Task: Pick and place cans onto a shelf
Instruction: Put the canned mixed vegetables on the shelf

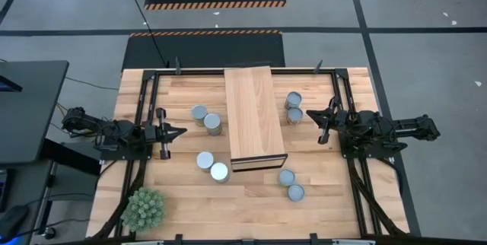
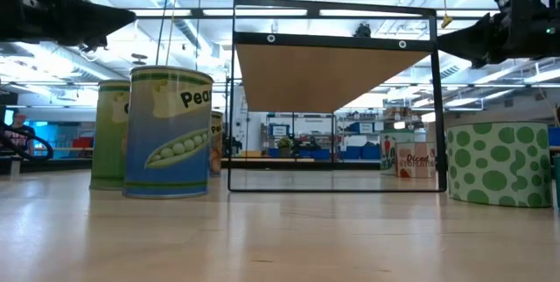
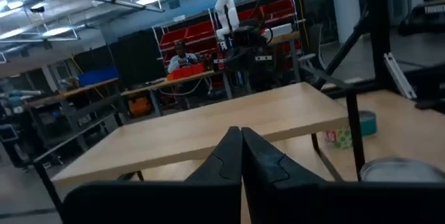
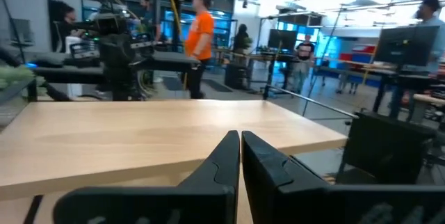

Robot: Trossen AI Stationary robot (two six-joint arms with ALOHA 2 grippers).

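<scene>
Your left gripper (image 1: 181, 132) and right gripper (image 1: 321, 123) are both closed tight and hold nothing. Eight cans (image 1: 199, 113) stand on the table (image 1: 190, 199) around the shelf (image 1: 253, 116).

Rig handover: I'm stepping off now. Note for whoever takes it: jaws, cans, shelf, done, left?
Left gripper: jaws shut, empty, parked left of the shelf, above the table.
Right gripper: jaws shut, empty, parked right of the shelf.
Cans: eight, all on the table in pairs. Left of the shelf: back pair, front pair. Right of it: back pair, front pair. In the low view one label shows peas, another green spots.
Done: nothing; the shelf top is bare.
Left: pick and place all eight.
</scene>
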